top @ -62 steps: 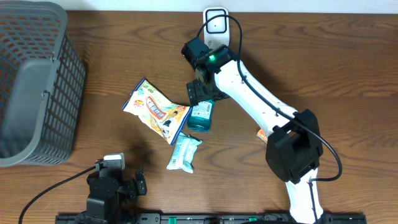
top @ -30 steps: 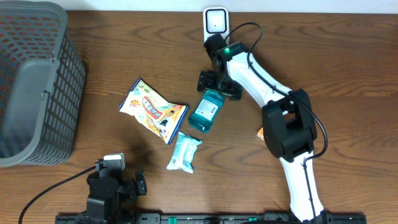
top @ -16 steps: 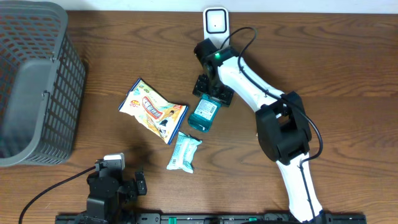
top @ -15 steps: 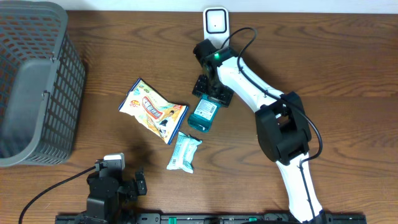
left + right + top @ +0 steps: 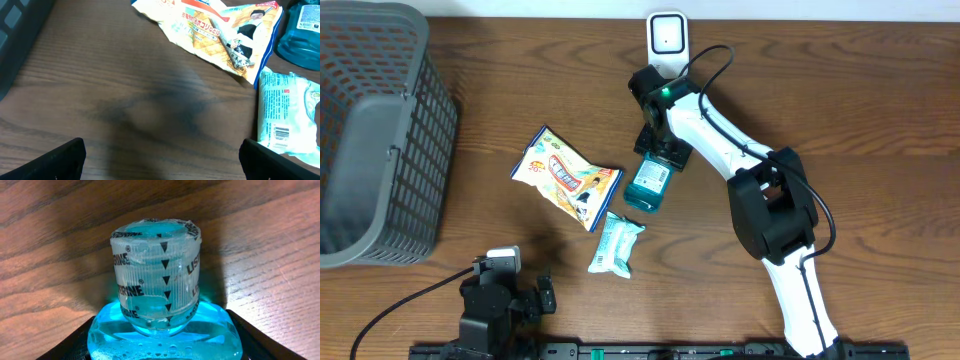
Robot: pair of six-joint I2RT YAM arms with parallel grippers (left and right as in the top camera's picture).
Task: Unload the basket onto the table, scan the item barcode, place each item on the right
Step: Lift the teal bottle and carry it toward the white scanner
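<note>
Right wrist: right tool (image 5: 162, 337) part-open, flanking mouthwash bottle (image 5: 156, 275); grip unclear.

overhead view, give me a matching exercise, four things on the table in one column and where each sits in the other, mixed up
Things:
1. Listerine mouthwash bottle
2. grey mesh basket
3. white scanner
4. pale green packet

Places:
A. left side of the table
B. far edge, about the middle
C. mid-table, cap end beneath the right gripper
D. just below the snack bag, toward the near edge

Pairs: 1-C, 2-A, 3-B, 4-D
</note>
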